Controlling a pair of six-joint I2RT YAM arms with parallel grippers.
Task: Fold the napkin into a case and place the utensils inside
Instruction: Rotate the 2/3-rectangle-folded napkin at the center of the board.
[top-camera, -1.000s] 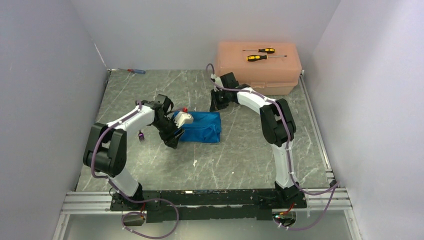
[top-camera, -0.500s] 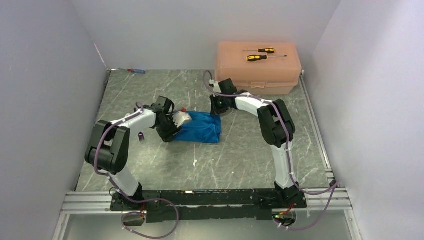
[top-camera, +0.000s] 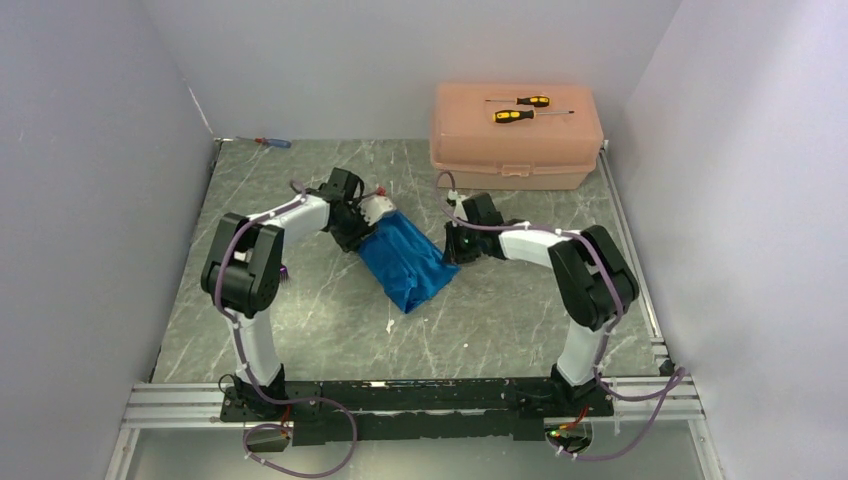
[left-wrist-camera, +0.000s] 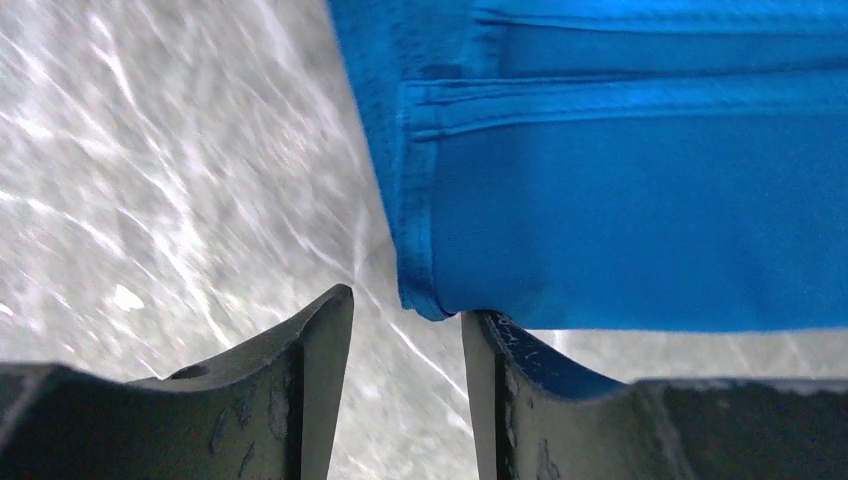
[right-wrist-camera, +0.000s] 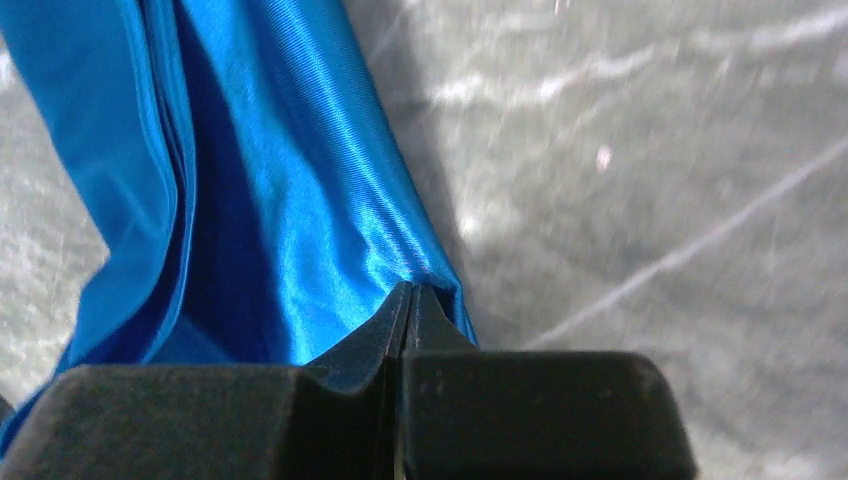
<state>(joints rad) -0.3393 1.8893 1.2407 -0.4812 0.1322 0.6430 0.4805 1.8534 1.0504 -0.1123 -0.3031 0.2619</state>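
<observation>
A small screwdriver with a blue and red handle (top-camera: 273, 143) lies at the back left of the grey stone-look table (top-camera: 480, 320). The left pincer (left-wrist-camera: 405, 318) is low, its two black fingers a little apart with only table between them. A corner of the bright blue soft cloth napkin (top-camera: 408, 262) is just at one finger. The napkin lies folded and slanted mid-table. The right pincer (right-wrist-camera: 405, 296) is pinched tight on the napkin's right edge. A big peach plastic box (top-camera: 510, 172) stands back right, two yellow-and-black screwdrivers (top-camera: 522, 116) on its lid.
</observation>
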